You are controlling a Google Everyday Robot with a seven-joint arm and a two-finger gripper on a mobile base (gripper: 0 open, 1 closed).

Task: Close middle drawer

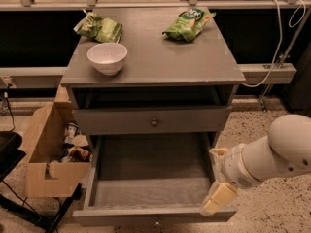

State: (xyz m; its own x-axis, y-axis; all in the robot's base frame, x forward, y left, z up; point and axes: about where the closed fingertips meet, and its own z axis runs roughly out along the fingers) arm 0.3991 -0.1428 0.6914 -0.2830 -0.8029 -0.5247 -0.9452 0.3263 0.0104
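Observation:
The middle drawer (154,216) is pulled far out of the grey cabinet. Its plain box is empty, its low front panel is at the bottom edge of the view, and its knob barely shows. Above it, the taller-fronted drawer (154,122) with a round knob is shut. The lowest drawer is hidden under the open one. My gripper (217,176) hangs from the white arm at the right, by the open drawer's front right corner. Its cream fingers (218,198) are spread apart and hold nothing. The lower finger is over the right end of the front panel.
On the cabinet top (160,57) are a white bowl (107,57) and two green chip bags (99,29) (187,23). An open cardboard box (46,159) with clutter stands on the floor at the left. A black object (9,154) is at the far left.

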